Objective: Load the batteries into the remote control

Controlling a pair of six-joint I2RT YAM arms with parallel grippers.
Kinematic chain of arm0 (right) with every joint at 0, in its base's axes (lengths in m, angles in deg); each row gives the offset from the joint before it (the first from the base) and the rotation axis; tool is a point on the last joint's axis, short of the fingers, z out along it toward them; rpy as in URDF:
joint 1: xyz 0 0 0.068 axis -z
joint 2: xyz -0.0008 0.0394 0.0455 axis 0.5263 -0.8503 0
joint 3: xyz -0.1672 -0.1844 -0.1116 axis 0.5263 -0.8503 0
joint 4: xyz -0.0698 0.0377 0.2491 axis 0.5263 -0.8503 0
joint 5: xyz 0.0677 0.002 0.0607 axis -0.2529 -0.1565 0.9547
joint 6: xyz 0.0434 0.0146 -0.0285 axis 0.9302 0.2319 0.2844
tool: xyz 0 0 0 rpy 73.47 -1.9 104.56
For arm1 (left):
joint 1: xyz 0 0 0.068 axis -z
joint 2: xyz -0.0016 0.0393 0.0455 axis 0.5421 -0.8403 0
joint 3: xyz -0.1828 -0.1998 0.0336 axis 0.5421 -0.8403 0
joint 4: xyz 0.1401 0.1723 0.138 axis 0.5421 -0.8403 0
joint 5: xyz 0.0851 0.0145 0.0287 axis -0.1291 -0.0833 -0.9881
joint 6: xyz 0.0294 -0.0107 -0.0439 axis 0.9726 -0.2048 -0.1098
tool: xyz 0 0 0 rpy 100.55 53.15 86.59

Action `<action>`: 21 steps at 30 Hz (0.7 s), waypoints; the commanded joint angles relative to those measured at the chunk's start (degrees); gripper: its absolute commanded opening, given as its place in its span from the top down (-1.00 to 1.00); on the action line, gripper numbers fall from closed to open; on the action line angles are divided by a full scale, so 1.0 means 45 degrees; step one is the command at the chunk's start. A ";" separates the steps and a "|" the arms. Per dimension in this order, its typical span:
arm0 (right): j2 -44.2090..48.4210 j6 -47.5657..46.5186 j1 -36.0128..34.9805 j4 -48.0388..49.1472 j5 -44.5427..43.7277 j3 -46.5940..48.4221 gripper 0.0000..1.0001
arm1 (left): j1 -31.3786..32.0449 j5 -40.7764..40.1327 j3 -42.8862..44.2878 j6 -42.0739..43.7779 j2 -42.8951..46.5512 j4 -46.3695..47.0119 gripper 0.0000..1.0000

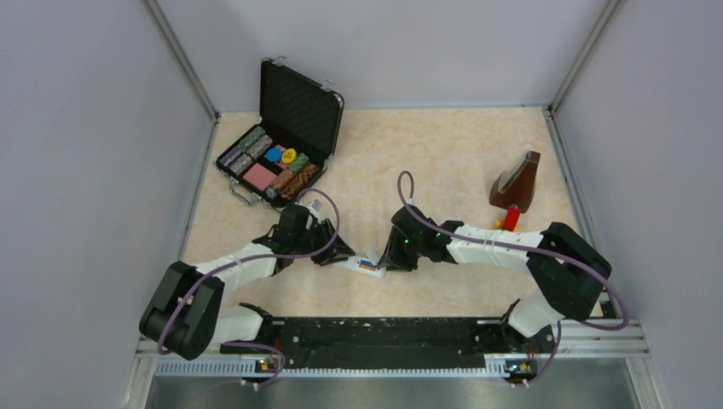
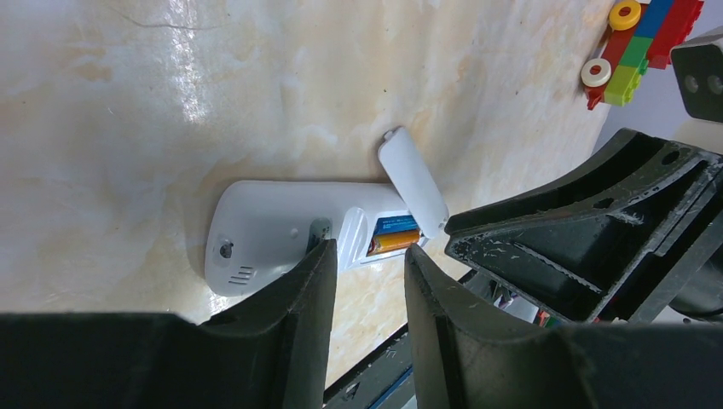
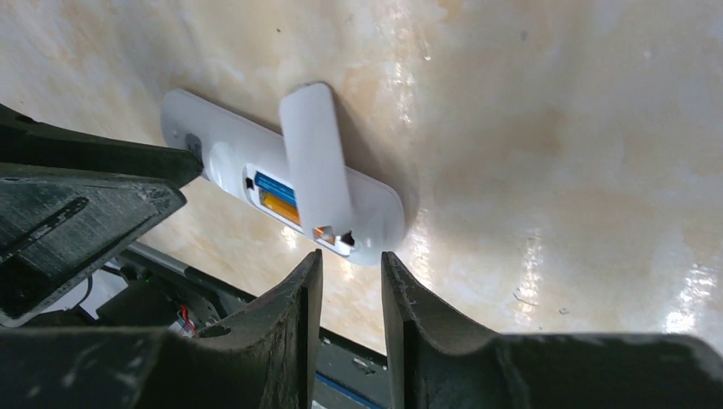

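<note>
Blue, orange batteries (image 2: pixel 394 234) inside remote control (image 2: pixel 273 230)

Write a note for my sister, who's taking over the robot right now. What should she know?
Left gripper: jaws slightly apart, holding nothing, right beside the remote control.
Right gripper: jaws slightly apart, empty, at the remote's battery end.
The remote lies back-up on the table. The blue battery and orange battery sit side by side in its slot.
Done: both batteries look loaded.
Left: the white cover lies slanted across the slot, not closed. It probably needs fitting on.
</note>
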 commanded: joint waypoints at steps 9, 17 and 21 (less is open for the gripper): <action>0.0000 -0.2662 -0.0116 -0.1073 -0.0764 0.1724 0.17 | 0.0036 -0.0395 0.0216 0.0363 0.0544 -0.0328 0.20; -0.1463 -0.5827 -0.0175 -0.1735 -0.0774 0.3213 -0.17 | 0.0036 -0.0692 0.0482 0.0558 0.0825 -0.1005 0.20; -0.2183 -0.7242 -0.0174 -0.1941 -0.0455 0.3851 -0.17 | 0.0024 -0.0773 0.0604 0.0592 0.0967 -0.1215 0.20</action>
